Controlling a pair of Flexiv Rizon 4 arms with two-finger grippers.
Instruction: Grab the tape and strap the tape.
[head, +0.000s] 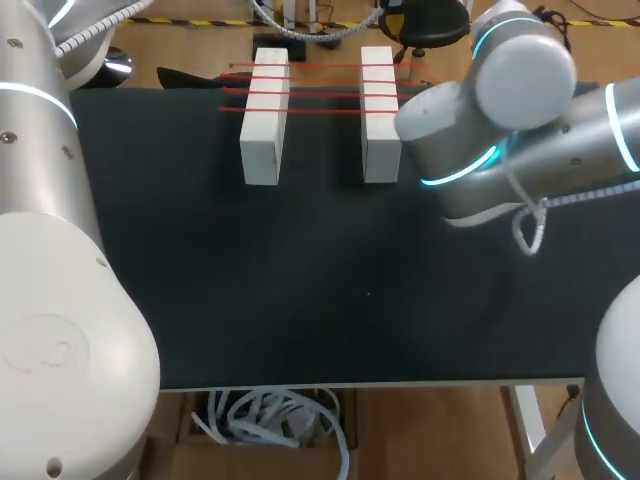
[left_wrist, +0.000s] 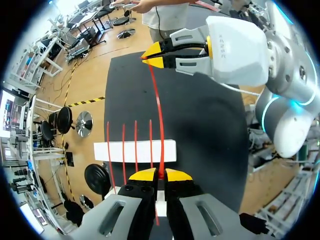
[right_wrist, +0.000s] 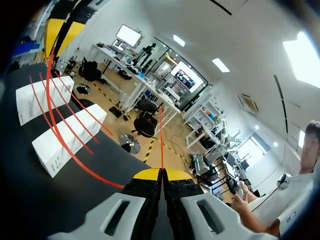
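Two white blocks (head: 264, 115) (head: 380, 115) lie side by side at the back of the black mat, with several strands of red tape (head: 320, 95) stretched across both. In the left wrist view my left gripper (left_wrist: 160, 175) is shut on the red tape (left_wrist: 157, 110) just over a white block (left_wrist: 135, 151). From there the tape runs straight ahead to my right gripper (left_wrist: 152, 54), which pinches it too. In the right wrist view my right gripper (right_wrist: 162, 173) is shut on the tape (right_wrist: 65, 145). That tape curves past both blocks (right_wrist: 70, 137) (right_wrist: 42, 97) to my left gripper (right_wrist: 60, 32). Neither gripper shows in the head view.
The black mat (head: 300, 280) covers the table from the blocks to the front edge. My right arm's elbow (head: 500, 110) hangs over the mat's back right, close to the right block. My left arm (head: 40, 200) fills the left side.
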